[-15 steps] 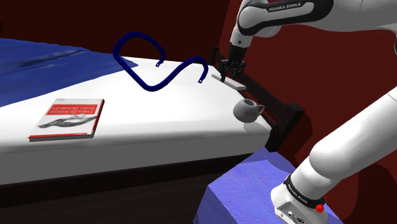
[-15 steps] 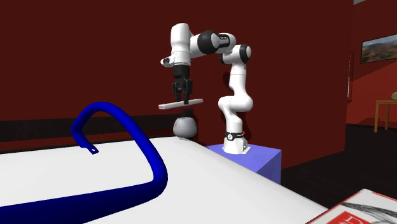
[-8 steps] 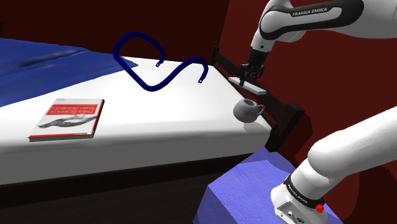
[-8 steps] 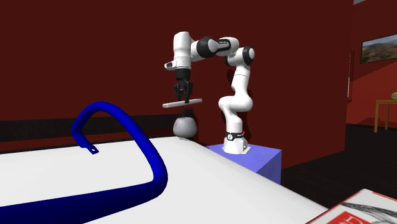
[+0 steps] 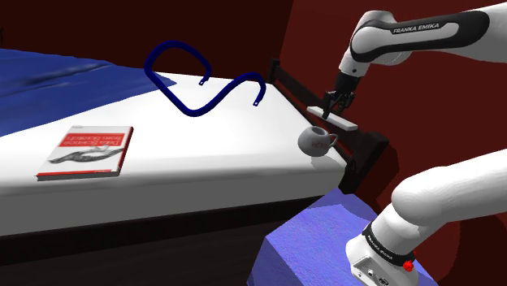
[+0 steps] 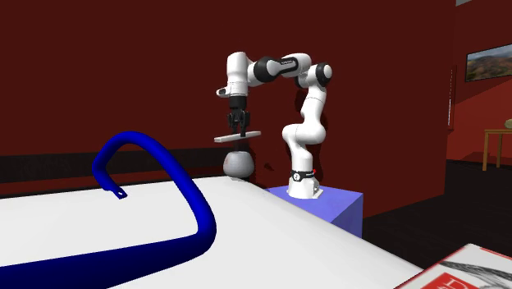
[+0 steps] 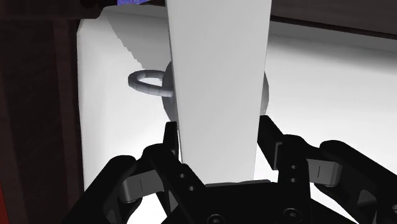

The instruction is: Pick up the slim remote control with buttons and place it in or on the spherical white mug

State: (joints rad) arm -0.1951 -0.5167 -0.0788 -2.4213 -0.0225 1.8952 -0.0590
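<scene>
Dark red walls close in behind a white worktop [image 5: 203,154] that carries a red-covered book [image 5: 88,150], a looping blue tube [image 5: 195,81] and, close to the edge nearest the white arm [image 5: 422,32], a round grey mug with a ring handle [image 5: 315,140]. The jaws pinch a slim, flat, pale remote control [image 5: 333,119] by its long sides and carry it level in the air. Over the last second the arm has swung the remote away from the blue tube and toward the mug. In the second exterior view it now hangs straight above the mug, clear of the rim. In the wrist view the mug's handle peeks out beside the remote. The carry looks nearly done; lowering and release appear to be what remains.
</scene>
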